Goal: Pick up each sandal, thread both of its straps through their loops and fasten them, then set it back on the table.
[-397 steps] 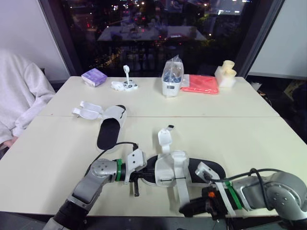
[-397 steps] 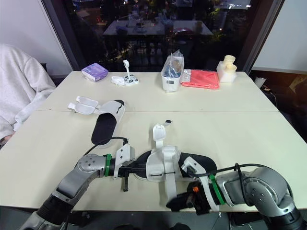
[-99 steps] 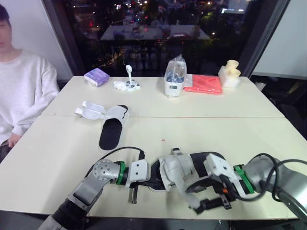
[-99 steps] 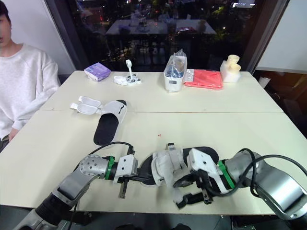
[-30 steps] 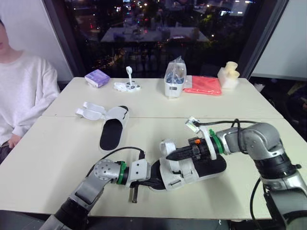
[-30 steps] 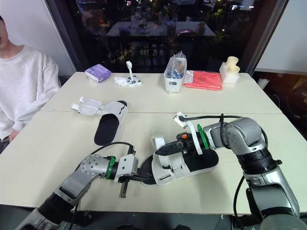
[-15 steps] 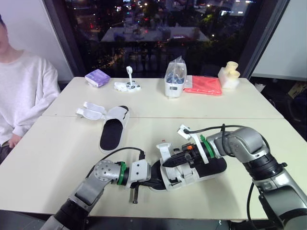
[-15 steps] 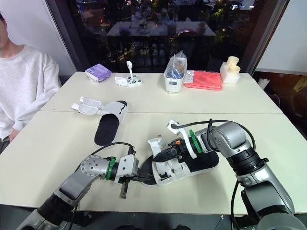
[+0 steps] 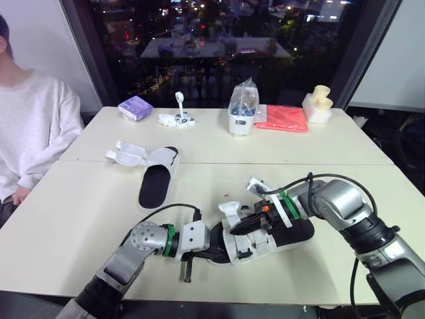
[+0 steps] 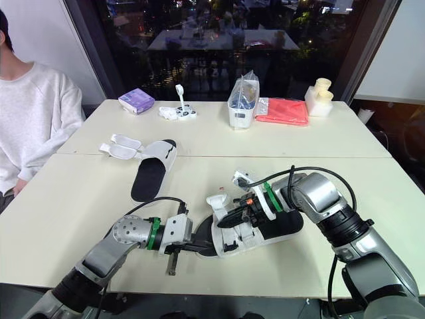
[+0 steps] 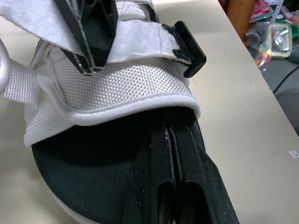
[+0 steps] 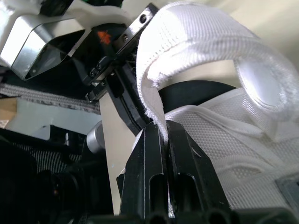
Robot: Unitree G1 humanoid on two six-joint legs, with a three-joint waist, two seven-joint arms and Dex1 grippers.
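Cream table [image 9: 80, 212] by night window | we press on near sandal [image 9: 295, 232] insole with shut left gripper [image 11: 170, 133], its unfastened strap [image 12: 196, 37] in right gripper [image 12: 161, 128] | far sandal [image 9: 156, 183] not yet started

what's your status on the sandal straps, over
Left fingers shut, pressing on near sandal's insole. Right fingers shut on its strap, looped up, unfastened. Far sandal waiting, straps open. Nothing blocking.

The left gripper's [image 11: 171, 137] fingertips are just short of the sandal's [image 11: 117, 88] upper. The person [image 9: 30, 123] is cut off at the edge; the clear bag's [image 9: 241, 106] contents are too small to tell.
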